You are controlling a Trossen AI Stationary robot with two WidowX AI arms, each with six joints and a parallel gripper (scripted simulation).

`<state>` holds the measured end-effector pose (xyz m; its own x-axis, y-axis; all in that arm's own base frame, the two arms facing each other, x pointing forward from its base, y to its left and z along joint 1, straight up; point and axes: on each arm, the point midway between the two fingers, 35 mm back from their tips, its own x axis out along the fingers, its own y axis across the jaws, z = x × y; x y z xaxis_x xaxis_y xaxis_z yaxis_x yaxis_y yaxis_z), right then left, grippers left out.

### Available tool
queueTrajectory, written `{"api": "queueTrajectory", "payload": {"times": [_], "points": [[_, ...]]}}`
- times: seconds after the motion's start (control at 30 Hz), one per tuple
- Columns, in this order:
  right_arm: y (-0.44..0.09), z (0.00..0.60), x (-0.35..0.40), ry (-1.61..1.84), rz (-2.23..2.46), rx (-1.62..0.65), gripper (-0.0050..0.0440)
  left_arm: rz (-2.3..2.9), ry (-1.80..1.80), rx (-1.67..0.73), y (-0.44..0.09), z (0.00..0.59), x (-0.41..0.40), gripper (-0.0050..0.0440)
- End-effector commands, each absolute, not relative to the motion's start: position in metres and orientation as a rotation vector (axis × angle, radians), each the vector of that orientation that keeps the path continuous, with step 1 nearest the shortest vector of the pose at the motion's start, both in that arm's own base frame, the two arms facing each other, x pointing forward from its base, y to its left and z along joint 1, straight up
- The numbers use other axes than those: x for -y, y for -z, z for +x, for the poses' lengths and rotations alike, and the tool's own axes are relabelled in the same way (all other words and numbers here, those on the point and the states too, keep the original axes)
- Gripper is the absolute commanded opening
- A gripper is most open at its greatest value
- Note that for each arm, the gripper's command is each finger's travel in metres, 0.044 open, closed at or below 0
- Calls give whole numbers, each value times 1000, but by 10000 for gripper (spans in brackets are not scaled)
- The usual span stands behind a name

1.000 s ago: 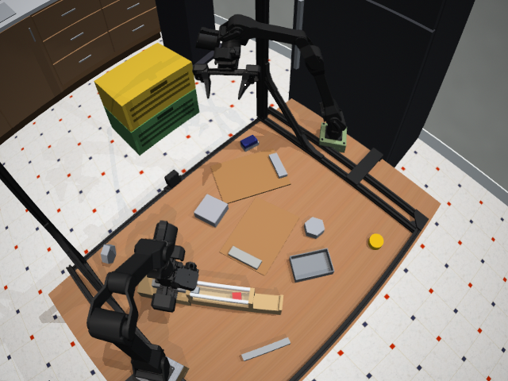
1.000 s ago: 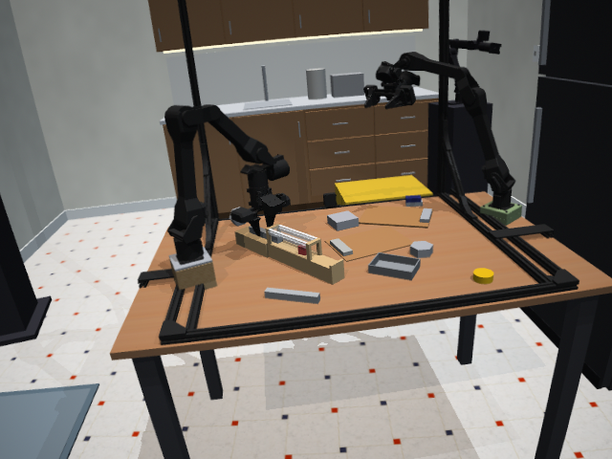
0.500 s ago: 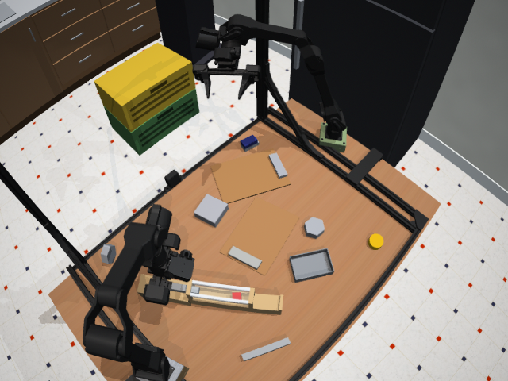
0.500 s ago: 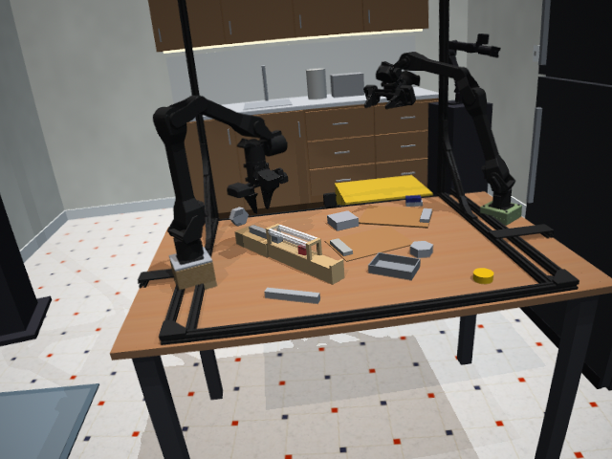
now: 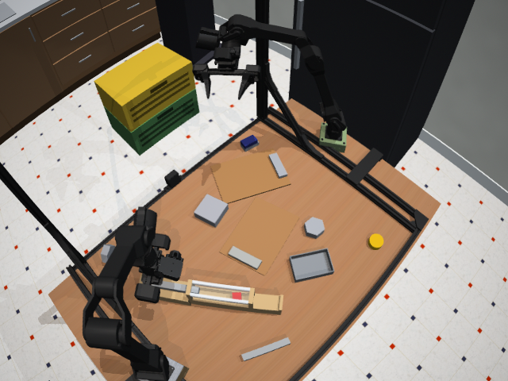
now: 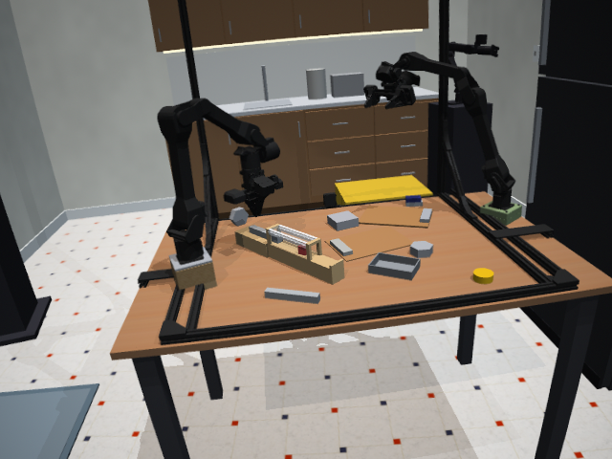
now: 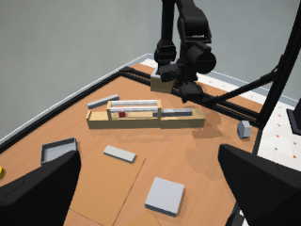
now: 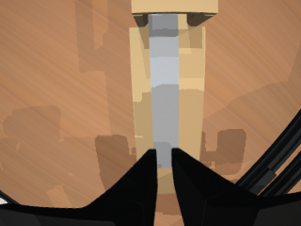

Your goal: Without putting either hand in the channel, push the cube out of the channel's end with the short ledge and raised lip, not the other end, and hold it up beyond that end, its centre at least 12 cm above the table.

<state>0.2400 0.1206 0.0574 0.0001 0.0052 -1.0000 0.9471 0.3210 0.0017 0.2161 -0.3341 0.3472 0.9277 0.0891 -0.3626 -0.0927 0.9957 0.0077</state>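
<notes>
In my top view, the cube (image 5: pixel 236 295) (image 6: pixel 301 250) (image 7: pixel 122 114) lies inside the channel (image 5: pixel 251 296) (image 6: pixel 267 242) (image 7: pixel 159 111). The tray (image 5: pixel 311 265) (image 6: pixel 394 267) (image 7: pixel 59 150) is to the right of the channel, and the hexagonal block (image 5: pixel 313 227) (image 6: pixel 421 249) is behind this tray.
</notes>
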Motion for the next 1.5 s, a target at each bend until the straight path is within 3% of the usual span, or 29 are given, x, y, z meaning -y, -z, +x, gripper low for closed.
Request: {"api": "queueTrajectory", "payload": {"times": [0.0, 0.23, 1.47], "points": [[-41, 234, -135, 969, 970, -1348, 0, -9, -95, -368, -347, 216, 334, 400], [-10, 217, -165, 975, 975, -1342, 0, -9, -95, -368, -347, 216, 334, 400], [-10, 231, -123, 975, 975, -1342, 0, -9, -95, -368, -347, 216, 334, 400]]}}
